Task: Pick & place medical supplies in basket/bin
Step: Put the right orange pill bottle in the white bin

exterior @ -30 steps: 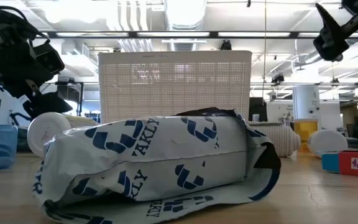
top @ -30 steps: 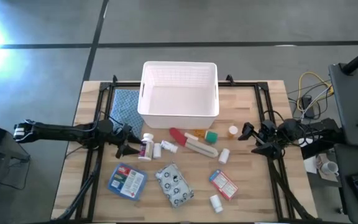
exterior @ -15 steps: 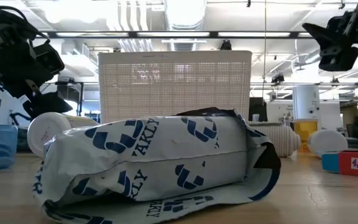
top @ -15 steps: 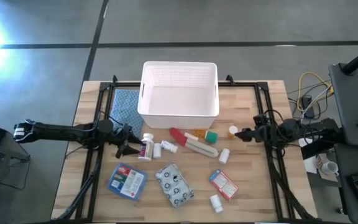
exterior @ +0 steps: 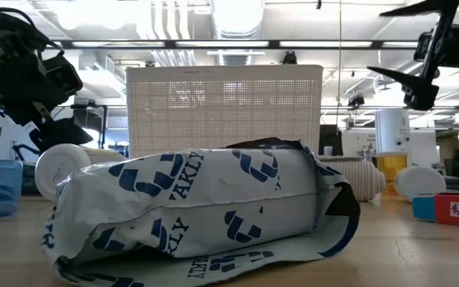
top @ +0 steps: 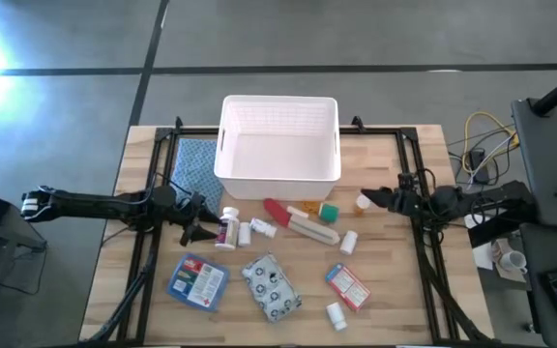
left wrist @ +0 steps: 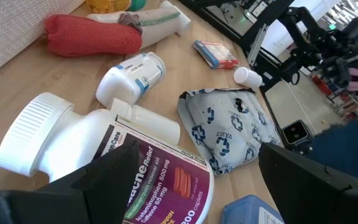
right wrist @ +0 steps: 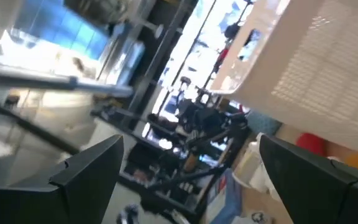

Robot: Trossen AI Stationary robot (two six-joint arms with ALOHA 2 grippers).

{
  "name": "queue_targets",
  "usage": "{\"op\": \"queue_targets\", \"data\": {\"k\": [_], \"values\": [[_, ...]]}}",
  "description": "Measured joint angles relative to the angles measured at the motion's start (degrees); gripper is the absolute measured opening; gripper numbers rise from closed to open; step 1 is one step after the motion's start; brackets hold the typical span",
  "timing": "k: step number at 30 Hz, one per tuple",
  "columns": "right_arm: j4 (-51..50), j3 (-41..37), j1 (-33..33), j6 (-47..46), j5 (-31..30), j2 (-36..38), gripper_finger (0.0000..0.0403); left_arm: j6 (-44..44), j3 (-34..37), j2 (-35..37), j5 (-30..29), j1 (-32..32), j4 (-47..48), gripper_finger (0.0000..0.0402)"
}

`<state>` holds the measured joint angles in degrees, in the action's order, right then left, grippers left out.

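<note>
Looking straight down, we see a wooden table (top: 395, 290) with a white slotted basket (top: 279, 138) at its far middle and a blue checked cloth (top: 196, 162) just to its left. In front of the basket the medical supplies lie scattered: a white pill bottle with a magenta label (top: 226, 228), a red tube (top: 280, 211), a cream tube (top: 312, 229), a blue flat packet (top: 197, 280), a grey-white spotted pouch (top: 271, 286), a red-white packet (top: 347, 286) and a small white bottle (top: 336, 314). None of them is in the basket. Our left gripper (top: 204, 226) sits low on the left, its fingers spread to either side of the labelled bottle, not gripping it. Our right gripper (top: 373, 196) hangs above the table's right side, near a small white-capped orange bottle (top: 362, 204), fingers spread wide and empty.
</note>
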<state>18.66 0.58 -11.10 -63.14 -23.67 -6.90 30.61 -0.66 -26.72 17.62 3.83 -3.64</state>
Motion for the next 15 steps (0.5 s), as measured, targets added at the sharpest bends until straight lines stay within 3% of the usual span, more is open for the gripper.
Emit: {"op": "queue_targets", "data": {"k": [3, 15], "values": [[-0.1, 0.0, 0.0, -1.5, -1.8, -1.7, 0.0366, 0.0, 0.0, 0.0, 0.0, 0.0, 0.0, 0.031], [-1.4, 0.0, 0.0, -21.0, 4.1, -14.4, 0.0366, 0.0, 0.0, 0.0, 0.0, 0.0, 0.0, 0.031]]}}
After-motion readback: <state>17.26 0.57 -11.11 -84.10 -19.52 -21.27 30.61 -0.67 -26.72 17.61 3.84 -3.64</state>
